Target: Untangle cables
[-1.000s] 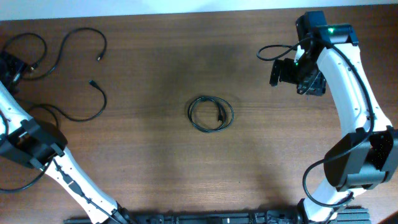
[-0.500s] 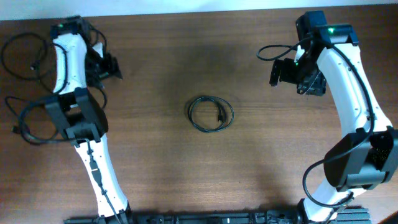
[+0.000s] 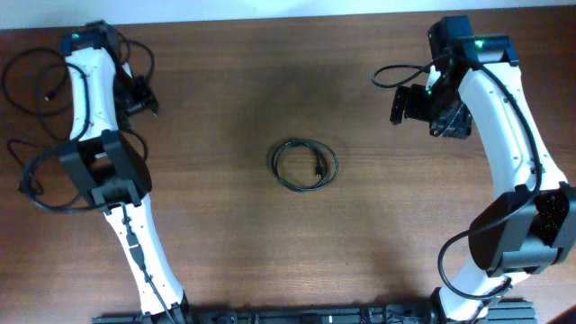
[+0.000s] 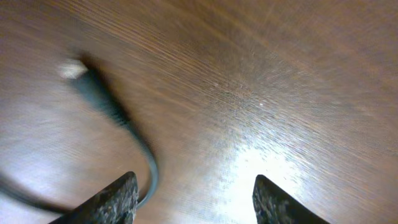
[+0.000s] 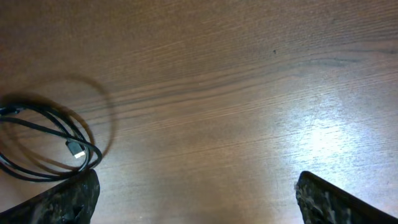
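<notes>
The coiled cable [image 3: 305, 165] is black, the table [image 3: 225, 234] brown with wood grain, the arms [image 3: 508, 126] white.

Lying flat at the centre of the table [image 3: 225, 243] as a small black cable coil [image 3: 305, 165], plug tip inside toward 3 o'clock; sprawling at 10 o'clock as loose black cables [image 3: 45, 90] in open loops.

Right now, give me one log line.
left gripper: open, near cable end | right gripper: open, empty | coil: centre, untouched
</notes>
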Robot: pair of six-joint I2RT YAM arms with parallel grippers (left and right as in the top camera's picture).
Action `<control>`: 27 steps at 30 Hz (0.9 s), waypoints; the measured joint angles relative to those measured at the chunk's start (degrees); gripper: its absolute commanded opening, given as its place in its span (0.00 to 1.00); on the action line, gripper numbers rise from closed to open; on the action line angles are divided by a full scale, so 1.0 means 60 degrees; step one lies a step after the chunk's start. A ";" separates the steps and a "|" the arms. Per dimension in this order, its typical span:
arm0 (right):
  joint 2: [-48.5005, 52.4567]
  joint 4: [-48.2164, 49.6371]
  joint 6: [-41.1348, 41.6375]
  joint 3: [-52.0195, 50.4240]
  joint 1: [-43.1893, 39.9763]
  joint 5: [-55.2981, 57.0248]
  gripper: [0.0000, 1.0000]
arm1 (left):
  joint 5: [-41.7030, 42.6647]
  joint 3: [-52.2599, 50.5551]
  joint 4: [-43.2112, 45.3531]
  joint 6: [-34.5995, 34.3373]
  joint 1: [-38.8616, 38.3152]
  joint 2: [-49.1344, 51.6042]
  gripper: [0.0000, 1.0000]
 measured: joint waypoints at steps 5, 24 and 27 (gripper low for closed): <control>0.0000 0.0004 0.0000 0.0000 0.0000 0.0000 0.98 | 0.0000 0.0291 -0.0401 -0.0004 0.0809 -0.0015 0.66; 0.0000 0.0000 0.0004 0.0000 0.0000 0.0000 0.99 | 0.1038 -0.2131 0.2758 -0.0463 0.0834 -0.0109 0.00; 0.0000 0.0000 0.0000 0.0000 0.0000 0.0000 0.99 | 0.1836 -0.2138 0.3384 -0.0579 0.0834 -0.0102 0.00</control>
